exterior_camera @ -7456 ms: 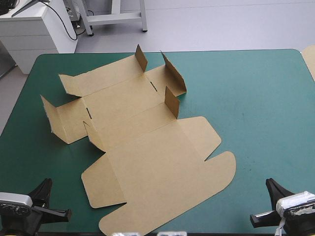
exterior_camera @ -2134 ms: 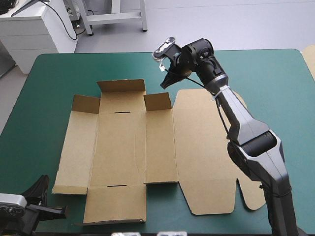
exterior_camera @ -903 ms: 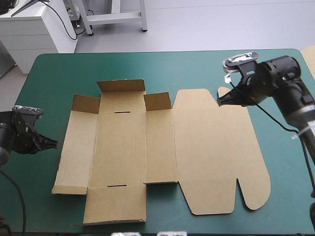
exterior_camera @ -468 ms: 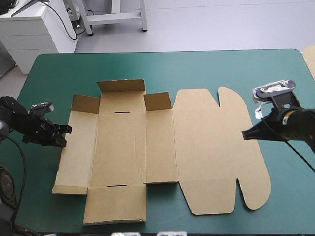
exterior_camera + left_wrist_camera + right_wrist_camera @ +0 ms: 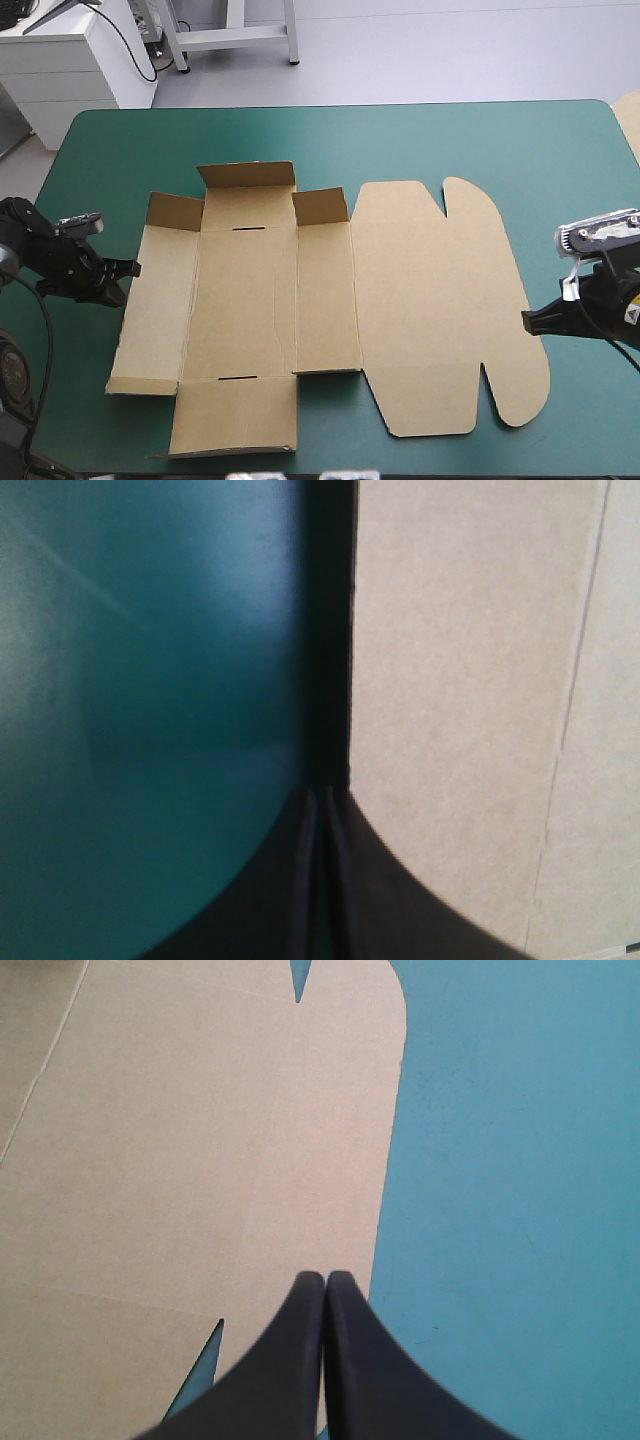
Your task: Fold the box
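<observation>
A: Where is the box [image 5: 330, 300] now?

B: Spread out flat on the teal-green cover [image 5: 480, 140], roughly mid-table and square to its edges. The rounded lid [image 5: 440, 300] lies to the right, and the short flaps [image 5: 247, 174] along the far side tip up a little.

A: And the arms?

B: One at each end. The left gripper [image 5: 128, 268] sits low with its tip just beside the outer edge of the left panel [image 5: 160, 300]. Its fingers are pressed together with nothing between them. The right gripper [image 5: 527, 322] points at the lid's right edge, also closed and empty.

A: Why closed?

B: My guess is that a closed tip makes a thin wedge. That could slide under the board's edge and lever a panel up, which fits the left one sitting right at the edge.

A: What has changed?

B: At first the sheet lay skewed with its walls half raised and both arms parked at the near edge. Since then it has been flattened and squared up. Just before, the right gripper was higher along the lid's edge; it has now moved nearer and outward. The left one has barely shifted
</observation>
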`<action>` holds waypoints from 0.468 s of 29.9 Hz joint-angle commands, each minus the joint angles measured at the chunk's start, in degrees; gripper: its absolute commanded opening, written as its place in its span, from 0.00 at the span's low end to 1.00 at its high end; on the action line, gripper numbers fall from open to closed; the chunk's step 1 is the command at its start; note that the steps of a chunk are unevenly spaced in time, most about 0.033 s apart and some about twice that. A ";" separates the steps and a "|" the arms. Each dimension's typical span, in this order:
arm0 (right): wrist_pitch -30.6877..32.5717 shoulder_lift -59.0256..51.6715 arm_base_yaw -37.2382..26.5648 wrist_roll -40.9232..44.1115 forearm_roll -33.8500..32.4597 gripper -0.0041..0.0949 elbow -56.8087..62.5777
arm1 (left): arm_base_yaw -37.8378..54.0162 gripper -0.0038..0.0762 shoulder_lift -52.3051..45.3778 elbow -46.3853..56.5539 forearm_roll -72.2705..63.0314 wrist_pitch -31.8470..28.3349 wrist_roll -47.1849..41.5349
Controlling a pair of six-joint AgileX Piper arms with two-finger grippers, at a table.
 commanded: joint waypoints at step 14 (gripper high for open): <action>-0.33 -0.25 -0.33 -0.04 -0.13 0.02 -1.10 | -0.09 0.73 -2.38 -1.59 -3.93 4.92 -10.25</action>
